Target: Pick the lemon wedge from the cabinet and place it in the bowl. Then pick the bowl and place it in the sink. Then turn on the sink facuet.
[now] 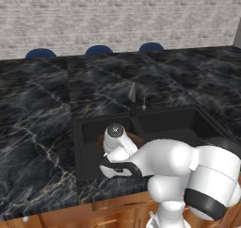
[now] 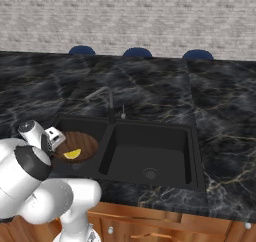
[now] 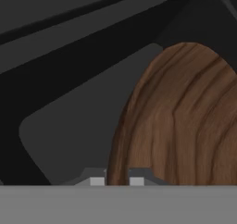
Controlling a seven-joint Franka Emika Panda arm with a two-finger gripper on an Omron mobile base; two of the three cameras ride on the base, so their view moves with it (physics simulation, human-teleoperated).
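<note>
Wooden bowl (image 3: 185, 126), rim in shut pincer (image 3: 116, 179), inside sink (image 2: 192, 151).

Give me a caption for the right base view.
Gripper lowers wooden bowl with lemon wedge into the sink.

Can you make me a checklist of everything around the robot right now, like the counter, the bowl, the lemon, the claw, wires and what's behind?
Surface: dark marbled counter around a black two-basin sink.
Job's things: wooden bowl sits in the sink's left basin with the lemon wedge inside it. Faucet stands behind the divider; no water seen.
Clutter: nothing seen.
Gripper: gripper is shut on the bowl's rim, down in the left basin.
Cables: nothing seen.
Surroundings: pale brick wall behind, three blue stool tops past the counter, wooden cabinet fronts below.
</note>
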